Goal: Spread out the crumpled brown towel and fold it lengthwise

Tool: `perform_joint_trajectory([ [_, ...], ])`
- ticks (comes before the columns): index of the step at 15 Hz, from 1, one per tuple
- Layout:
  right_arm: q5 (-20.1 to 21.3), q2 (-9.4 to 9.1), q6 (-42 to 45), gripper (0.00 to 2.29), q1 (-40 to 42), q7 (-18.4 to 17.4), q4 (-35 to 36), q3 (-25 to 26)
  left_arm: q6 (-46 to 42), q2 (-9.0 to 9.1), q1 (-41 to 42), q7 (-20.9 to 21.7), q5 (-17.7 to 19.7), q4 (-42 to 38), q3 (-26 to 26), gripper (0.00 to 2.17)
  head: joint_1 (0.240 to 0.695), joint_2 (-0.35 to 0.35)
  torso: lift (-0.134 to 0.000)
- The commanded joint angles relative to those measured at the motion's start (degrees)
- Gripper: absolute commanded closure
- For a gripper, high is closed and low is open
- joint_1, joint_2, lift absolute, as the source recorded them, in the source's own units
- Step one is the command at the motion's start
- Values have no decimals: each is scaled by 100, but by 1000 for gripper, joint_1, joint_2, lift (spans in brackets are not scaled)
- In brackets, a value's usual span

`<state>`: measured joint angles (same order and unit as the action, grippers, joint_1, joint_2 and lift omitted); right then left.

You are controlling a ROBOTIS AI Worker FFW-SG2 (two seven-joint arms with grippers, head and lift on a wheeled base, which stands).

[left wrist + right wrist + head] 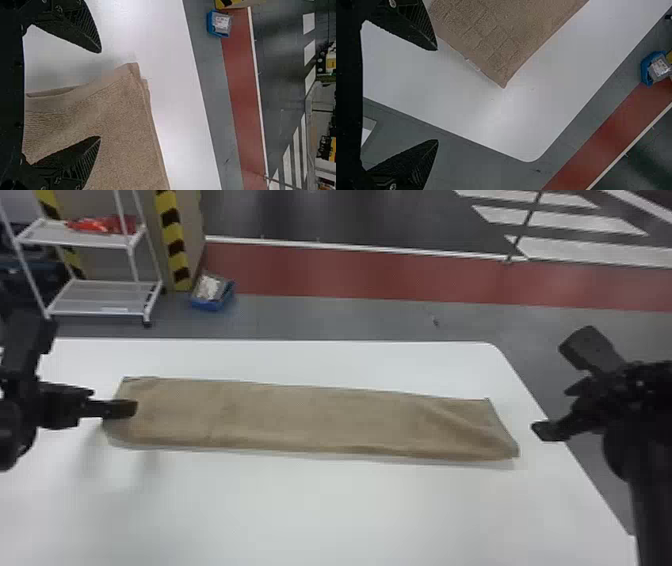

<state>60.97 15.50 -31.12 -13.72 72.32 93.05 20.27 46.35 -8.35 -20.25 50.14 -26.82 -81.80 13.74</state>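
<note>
The brown towel [310, 417] lies on the white table as a long, narrow folded strip running left to right, with slanting creases near its right end. My left gripper [122, 408] is above the towel's left end; in the left wrist view the same gripper [100, 95] stands open, the towel's corner [132, 71] beyond its fingers. Off the towel's right end, near the table's right edge, is my right gripper [545, 431]. The right wrist view has that gripper [437, 95] open and holding nothing, with a towel corner [502, 81] farther out.
The white table [320, 505] has its far edge behind the towel and a slanting right edge under my right arm. Beyond it on the floor stand a white shelf rack [92, 240] at the far left and a blue bin [212, 292].
</note>
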Motion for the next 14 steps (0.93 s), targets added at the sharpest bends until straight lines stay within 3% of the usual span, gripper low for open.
perform_joint_trajectory([
  [1, -32, 6, 22, 56, 10, 1, 38, 3, 89, -53, 170, 330, 124, -240, 340, 144, 695, -145, -124],
  [4, -32, 14, 40, 56, 36, 1, 29, 12, 529, -474, 135, 1095, 687, -222, 586, 151, 695, -137, -124],
  [5, -32, 14, 57, 56, 45, -8, 29, 12, 546, -510, 91, 1402, 739, -160, 613, 151, 695, -130, -124],
  [9, -76, 6, 40, 60, 124, 1, 29, 3, 371, -510, -5, 1376, 915, 226, 604, 191, 695, -131, -124],
  [14, -120, 23, 215, 63, 238, 27, 46, 249, 160, -518, -93, 1174, 880, 631, 419, 198, 695, -137, -124],
])
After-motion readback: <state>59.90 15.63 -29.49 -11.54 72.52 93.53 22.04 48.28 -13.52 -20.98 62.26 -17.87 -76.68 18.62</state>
